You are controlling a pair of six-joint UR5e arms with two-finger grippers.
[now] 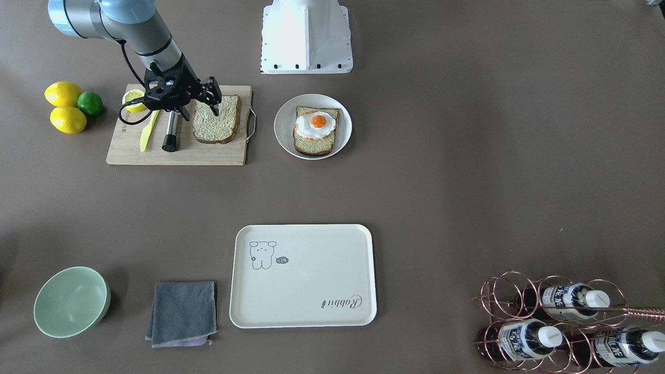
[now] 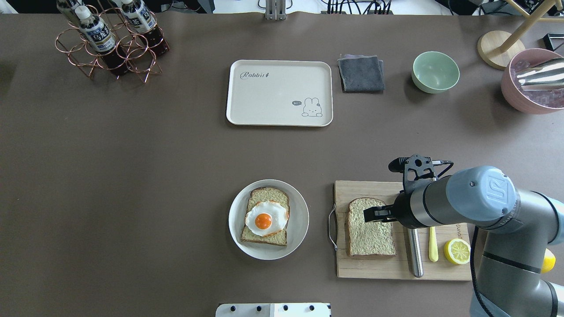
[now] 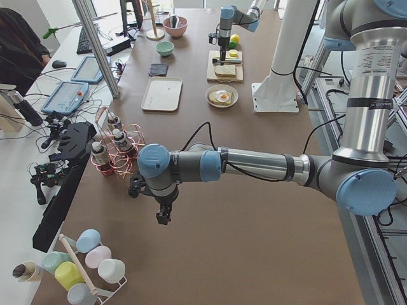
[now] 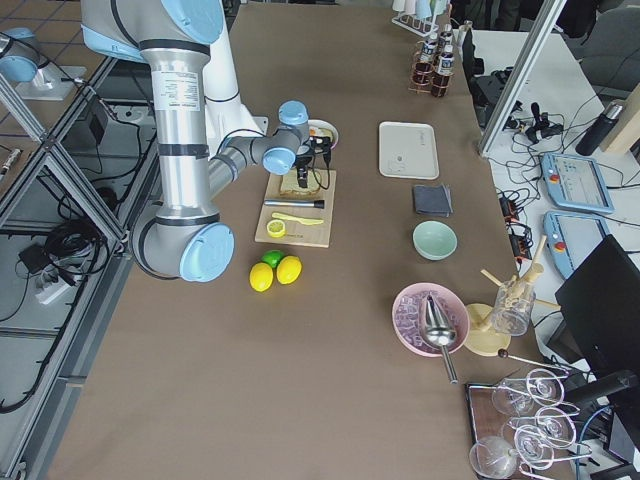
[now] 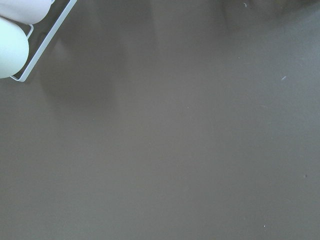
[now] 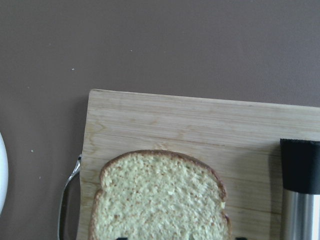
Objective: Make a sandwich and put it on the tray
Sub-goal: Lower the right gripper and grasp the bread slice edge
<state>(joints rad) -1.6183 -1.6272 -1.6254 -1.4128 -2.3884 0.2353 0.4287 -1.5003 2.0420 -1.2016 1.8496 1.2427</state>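
- With the right fingers (image 1: 214,102) spread wide and gripping nothing, hovered low over the loose bread slice (image 1: 218,127) on the wooden cutting board (image 1: 156,153). In the wrist view, showed one dark tip at either side of that slice, out near its crust edges.
- Could not tell how far the left fingers (image 3: 164,217) stood open. Caught them only from the side camera, parked over bare counter (image 3: 210,267) well apart from the food, with no object showing at them.
- Found the other slice (image 1: 313,147) lying flat in the round white plate (image 1: 281,136), near the board, with the fried egg (image 1: 315,124) on top, yolk up.
- Found the tray (image 1: 304,275) across the counter, well apart from both plate and board, with no food on it.
- Judged the job part-way through: base slice and egg stacked, top slice not yet lifted, nothing delivered.
- Left to do, by the look of it: close on the loose slice, carry it over to the plate and lay it square on the egg. Then move the whole stack onto the tray.
- Worth watching: a steel-handled tool (image 1: 171,132) and a yellow knife (image 1: 148,132) lying just beside the slice on the board, close to where one finger would come down.
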